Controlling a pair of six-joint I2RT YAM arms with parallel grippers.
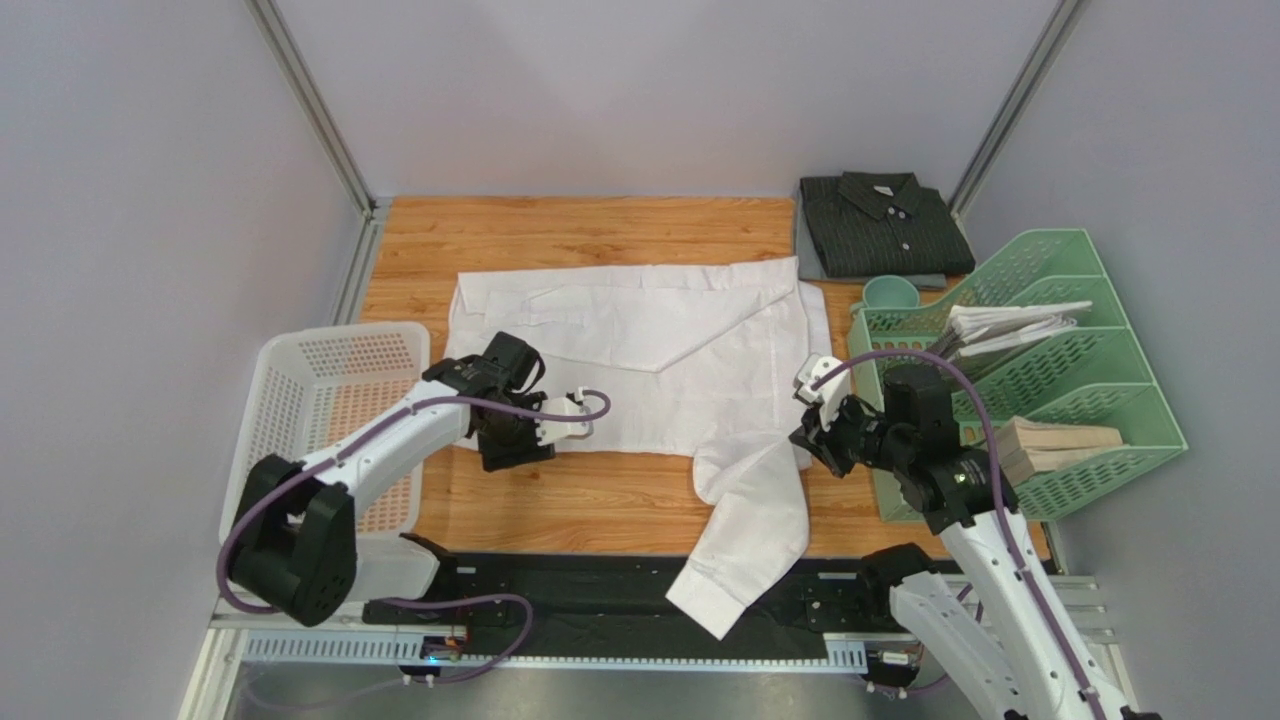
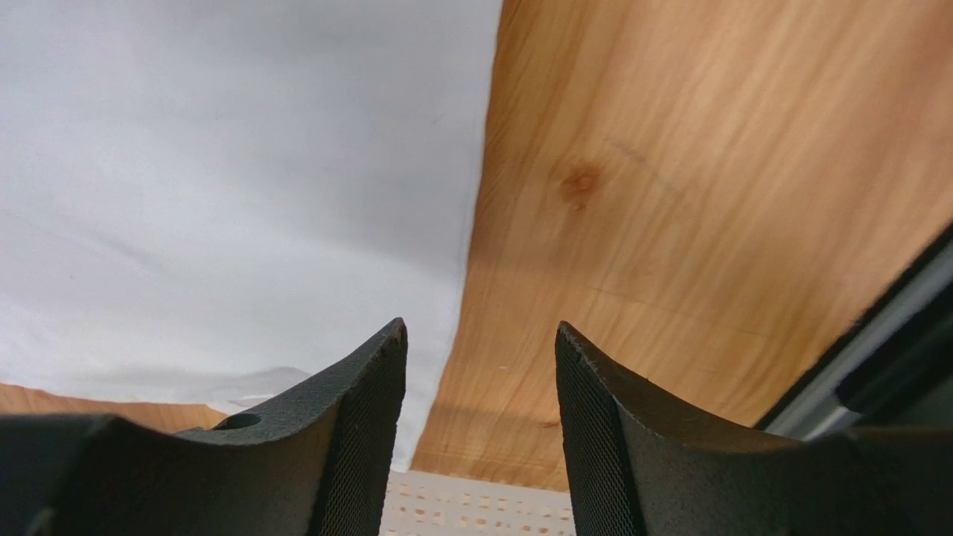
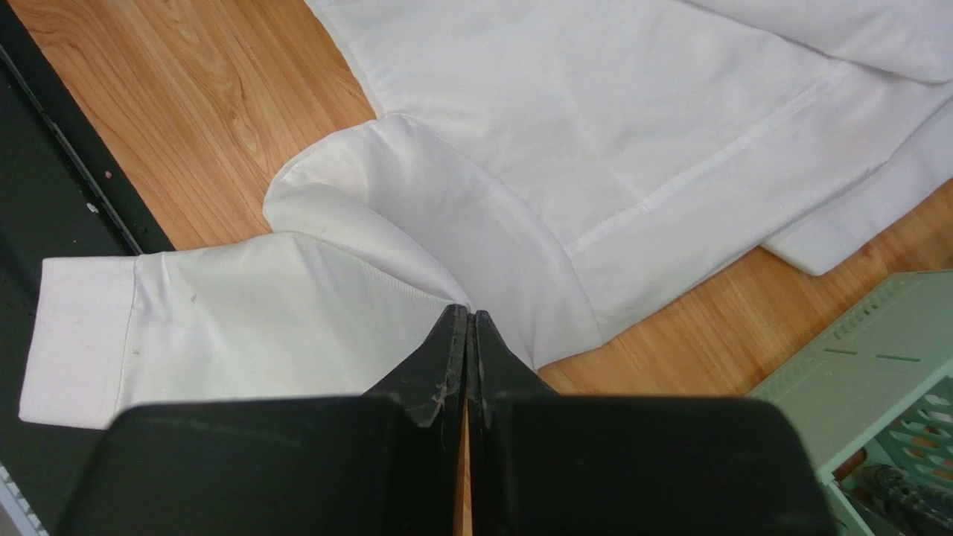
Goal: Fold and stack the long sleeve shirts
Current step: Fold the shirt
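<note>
White shirt (image 1: 661, 353) lying mid-frame.
Left fingers (image 2: 358, 424) hovering spread at its edge; right fingers (image 3: 442, 357) pinching its sleeve.

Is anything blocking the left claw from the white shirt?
No, nothing visible does. The open left gripper is right at the edge of the white shirt, with cloth and bare wooden table beneath it.

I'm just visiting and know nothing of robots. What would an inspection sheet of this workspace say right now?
Surface: wooden table, bare wood at front.
Job's things: white shirt spread flat, one sleeve over the near edge; dark shirt folded, far right.
Clutter: white basket left; green rack right, holding papers.
Grippers: left gripper open at shirt's edge; right gripper shut on sleeve.
Cables: purple cables hang in loose loops.
Surroundings: grey walls.
</note>
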